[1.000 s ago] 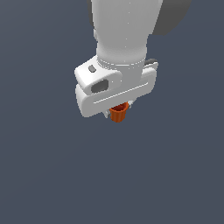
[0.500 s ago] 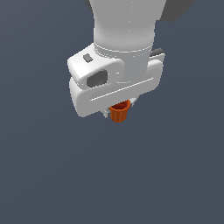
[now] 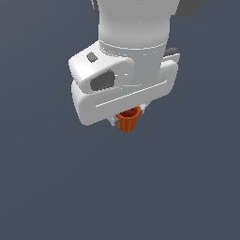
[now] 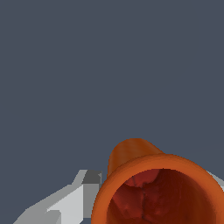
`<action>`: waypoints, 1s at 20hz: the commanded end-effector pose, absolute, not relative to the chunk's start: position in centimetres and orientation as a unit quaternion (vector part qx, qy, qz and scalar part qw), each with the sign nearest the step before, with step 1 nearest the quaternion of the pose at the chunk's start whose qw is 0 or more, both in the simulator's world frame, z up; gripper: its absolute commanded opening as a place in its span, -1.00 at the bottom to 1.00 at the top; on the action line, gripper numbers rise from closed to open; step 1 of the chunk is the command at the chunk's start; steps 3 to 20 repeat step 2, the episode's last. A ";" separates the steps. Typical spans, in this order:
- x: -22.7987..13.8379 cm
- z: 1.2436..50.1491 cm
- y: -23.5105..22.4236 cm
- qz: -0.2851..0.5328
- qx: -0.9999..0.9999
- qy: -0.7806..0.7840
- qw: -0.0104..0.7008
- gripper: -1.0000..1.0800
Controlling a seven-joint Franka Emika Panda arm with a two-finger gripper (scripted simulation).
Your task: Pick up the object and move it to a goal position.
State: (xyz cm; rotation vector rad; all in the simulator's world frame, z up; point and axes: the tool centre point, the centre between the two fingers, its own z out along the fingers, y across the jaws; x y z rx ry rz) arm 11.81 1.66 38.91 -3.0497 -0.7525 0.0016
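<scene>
The object is a tiny orange-red cup (image 3: 128,120) with a rimmed top and ribbed side. It hangs just under my white gripper (image 3: 127,117), held between the fingers, which are mostly hidden behind the hand's body. In the wrist view the cup (image 4: 153,188) fills the near part of the picture, its open rim toward the camera, with one grey-white finger (image 4: 76,199) beside it. The gripper is shut on the cup and holds it up in the air.
Only a plain dark grey-blue background shows around the arm (image 3: 136,28) in both views. No goal marker or other object is in view.
The gripper with the cup has come nearer to the exterior camera and looks larger. It has hardly shifted sideways in the exterior view. The cup stays held.
</scene>
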 end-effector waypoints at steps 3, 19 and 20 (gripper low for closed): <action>11.9 39.1 1.7 0.000 -0.971 -0.240 0.000 -1.00; 11.9 39.1 1.7 0.000 -0.971 -0.240 0.000 -1.00; 11.9 39.1 1.7 0.000 -0.971 -0.240 0.000 -1.00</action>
